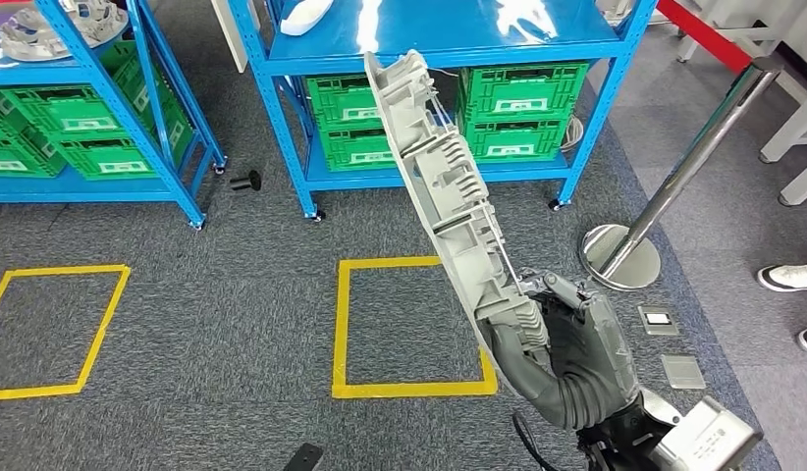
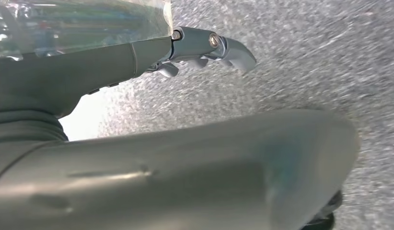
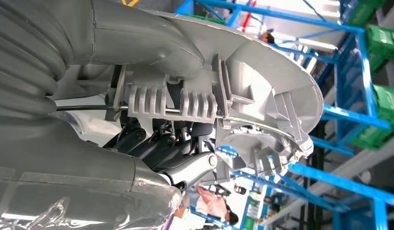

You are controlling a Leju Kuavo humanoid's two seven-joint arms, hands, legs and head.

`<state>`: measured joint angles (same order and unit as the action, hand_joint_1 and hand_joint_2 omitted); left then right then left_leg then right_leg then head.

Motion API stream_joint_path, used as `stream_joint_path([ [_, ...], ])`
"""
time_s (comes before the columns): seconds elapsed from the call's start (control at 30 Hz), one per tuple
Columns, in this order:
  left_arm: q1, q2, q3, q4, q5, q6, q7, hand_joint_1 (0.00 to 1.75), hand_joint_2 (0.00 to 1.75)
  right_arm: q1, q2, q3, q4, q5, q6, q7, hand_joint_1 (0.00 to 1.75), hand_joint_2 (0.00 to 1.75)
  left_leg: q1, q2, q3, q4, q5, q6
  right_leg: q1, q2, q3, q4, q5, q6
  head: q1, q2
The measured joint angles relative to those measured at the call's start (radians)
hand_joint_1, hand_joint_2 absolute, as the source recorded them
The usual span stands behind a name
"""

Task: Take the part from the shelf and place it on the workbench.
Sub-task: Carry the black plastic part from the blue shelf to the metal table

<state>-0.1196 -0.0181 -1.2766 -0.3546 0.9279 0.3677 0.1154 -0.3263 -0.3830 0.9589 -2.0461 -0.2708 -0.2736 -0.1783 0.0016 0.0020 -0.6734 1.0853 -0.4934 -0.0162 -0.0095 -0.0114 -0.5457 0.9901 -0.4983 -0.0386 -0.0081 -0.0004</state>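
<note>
While we stand on the grey carpet floor [image 1: 233, 294] facing the blue steel shelving racks [image 1: 419, 44] with their green plastic crates [image 1: 522, 108], the long pale-grey ribbed plastic part [image 1: 444, 186] is off the shelf and in the air, gripped at its lower end by our right hand [image 1: 566, 353]. It rises tilted from that grip, its far tip reaching up across the nearer rack. Our dark fingers [image 3: 156, 143] wrap the ribbed edge while the thumb presses the other face. Our left hand [image 2: 204, 45] hangs over the carpet with fingers curled and nothing in them.

We judge the main risk to be leverage: held at one end, the part could twist in the grasp, or its tip could clip a rack upright as we turn. The chrome stanchion post [image 1: 674, 186] stands close on the right. Open carpet around the yellow taped square [image 1: 409, 388] gives swinging room; no tabletop is visible.
</note>
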Motion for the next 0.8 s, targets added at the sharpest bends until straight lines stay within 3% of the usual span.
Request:
stream_joint_path([
  [0.07,0.000,0.001,0.000,0.000,0.000,0.000,0.000,0.00,1.75,0.001,0.000,-0.001,0.000,0.000,0.000,0.000,1.75,1.75,0.004,0.000,-0.023,0.126,-0.094,-0.010,0.001,0.000,-0.026,0.002,0.021,-0.004,-0.008,0.000],
  [0.1,0.000,0.001,0.000,0.000,0.000,0.000,0.000,0.00,1.75,0.001,0.000,-0.001,0.000,0.000,0.000,0.000,1.75,1.75,0.005,0.000,-0.024,0.178,-0.114,-0.012,0.002,0.000,-0.040,0.004,0.031,-0.004,-0.009,0.000],
  [0.13,0.000,0.001,0.000,0.000,0.000,0.000,0.000,0.00,1.75,0.001,0.000,0.000,0.000,0.000,0.000,0.000,1.75,1.75,0.006,0.000,-0.014,0.204,-0.112,-0.013,0.003,0.000,-0.054,0.007,0.040,-0.003,-0.010,0.000],
  [0.17,0.000,0.001,0.000,0.000,0.000,0.000,0.000,0.00,1.75,0.001,0.000,0.000,0.000,0.000,0.000,0.000,1.75,1.75,0.006,0.000,0.013,0.192,-0.092,-0.011,0.004,0.000,-0.069,0.011,0.049,-0.002,-0.011,0.000],
  [0.23,-0.002,0.002,-0.001,-0.001,0.000,0.000,0.000,0.00,1.75,0.001,0.000,0.000,0.000,0.000,0.000,0.000,1.75,1.75,0.004,-0.001,0.106,0.076,-0.050,0.000,0.004,0.001,-0.095,0.018,0.064,0.001,-0.014,0.000],
  [0.3,-0.006,0.005,-0.002,-0.002,-0.004,0.000,-0.001,0.00,1.75,0.001,0.000,-0.002,0.000,0.000,0.000,0.000,1.75,1.75,-0.001,-0.002,0.195,-0.062,-0.055,0.015,0.006,0.002,-0.112,0.022,0.079,0.009,-0.016,0.000],
  [0.37,-0.007,0.007,-0.005,-0.003,-0.008,0.001,-0.006,0.00,1.75,0.001,0.000,-0.004,0.000,0.000,0.003,0.000,1.75,1.75,-0.008,-0.002,0.219,-0.118,-0.068,0.026,0.005,0.000,-0.119,0.018,0.096,0.021,-0.018,0.000],
  [0.43,-0.007,0.007,-0.011,-0.004,-0.010,0.001,-0.009,0.00,1.75,0.002,0.000,-0.006,0.000,0.000,0.005,-0.001,1.75,1.75,-0.006,-0.001,0.213,-0.130,-0.052,0.036,0.002,0.001,-0.123,0.017,0.101,0.033,-0.019,0.000],
  [0.5,-0.008,0.008,-0.015,-0.005,-0.013,0.001,-0.010,0.00,1.75,0.001,0.000,-0.008,0.000,0.000,0.007,-0.001,1.75,1.75,0.000,0.002,0.207,-0.139,-0.031,0.046,0.000,0.004,-0.147,0.074,0.051,0.042,-0.016,0.000],
  [0.57,-0.009,0.007,-0.017,-0.005,-0.017,0.001,-0.011,0.00,1.75,0.002,0.000,-0.009,0.000,-0.001,0.007,-0.002,1.75,1.75,0.000,0.003,0.189,-0.135,-0.017,0.051,-0.002,0.005,-0.190,0.201,-0.030,0.049,-0.009,0.000],
  [0.6,-0.008,0.007,-0.018,-0.005,-0.019,0.001,-0.011,0.00,1.75,0.003,0.000,-0.009,0.000,-0.001,0.008,-0.002,1.75,1.75,0.000,0.003,0.179,-0.131,-0.012,0.050,-0.003,0.005,-0.204,0.256,-0.056,0.051,-0.007,0.000],
  [0.63,-0.008,0.007,-0.018,-0.005,-0.019,0.000,-0.011,0.00,1.75,0.004,0.000,-0.009,0.000,-0.002,0.008,-0.004,1.75,1.75,0.000,0.003,0.170,-0.127,-0.008,0.048,-0.004,0.005,-0.203,0.281,-0.065,0.053,-0.006,0.000],
  [0.67,-0.007,0.007,-0.018,-0.005,-0.020,0.000,-0.011,0.00,1.75,0.005,0.000,-0.009,0.000,-0.002,0.008,-0.005,1.75,1.75,0.001,0.003,0.161,-0.121,-0.006,0.046,-0.005,0.005,-0.184,0.269,-0.056,0.054,-0.005,0.000],
  [0.73,-0.008,0.007,-0.019,-0.005,-0.021,0.000,-0.012,0.00,1.75,0.006,0.000,-0.010,0.000,-0.004,0.010,-0.009,1.75,1.75,0.002,0.003,0.146,-0.106,-0.005,0.041,-0.007,0.004,-0.102,0.152,-0.014,0.053,-0.003,0.000],
  [0.8,-0.009,0.007,-0.019,-0.006,-0.023,0.000,-0.012,0.00,1.75,0.006,0.000,-0.012,0.000,-0.006,0.015,-0.016,1.75,1.75,0.000,0.003,0.130,-0.089,-0.007,0.032,-0.005,0.003,-0.042,0.048,0.004,0.047,0.000,0.000],
])
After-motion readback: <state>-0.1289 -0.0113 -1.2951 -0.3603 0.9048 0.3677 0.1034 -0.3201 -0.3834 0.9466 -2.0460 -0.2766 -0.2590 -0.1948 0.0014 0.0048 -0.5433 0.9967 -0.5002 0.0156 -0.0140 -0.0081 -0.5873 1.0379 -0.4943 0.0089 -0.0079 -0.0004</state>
